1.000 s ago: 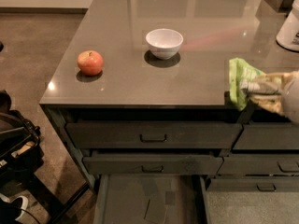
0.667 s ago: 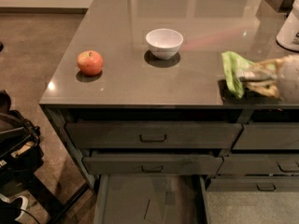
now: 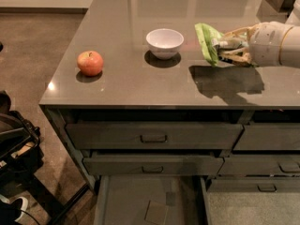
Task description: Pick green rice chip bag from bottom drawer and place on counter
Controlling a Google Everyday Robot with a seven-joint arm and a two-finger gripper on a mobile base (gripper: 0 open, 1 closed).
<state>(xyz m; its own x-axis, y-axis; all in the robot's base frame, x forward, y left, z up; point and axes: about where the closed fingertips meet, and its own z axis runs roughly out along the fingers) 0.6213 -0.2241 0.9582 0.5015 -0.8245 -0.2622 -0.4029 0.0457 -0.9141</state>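
The green rice chip bag (image 3: 206,42) is bright green and crinkled, held in my gripper (image 3: 224,49) above the counter (image 3: 140,86), just right of the white bowl. The gripper is opening at the bag's right end and comes in from the right edge on a white arm. The bag hangs clear of the surface and casts a shadow on the counter below it. The bottom drawer (image 3: 126,200) is pulled open at the bottom of the view, with a flat grey floor and a square patch.
A white bowl (image 3: 164,42) stands mid-counter and a red apple (image 3: 90,63) lies to its left. Two closed drawers with bar handles (image 3: 153,138) sit above the open one. Dark equipment (image 3: 14,144) stands on the floor at left.
The gripper has carried the green bag up and to the left, from over the counter's front right edge to a spot beside the white bowl.
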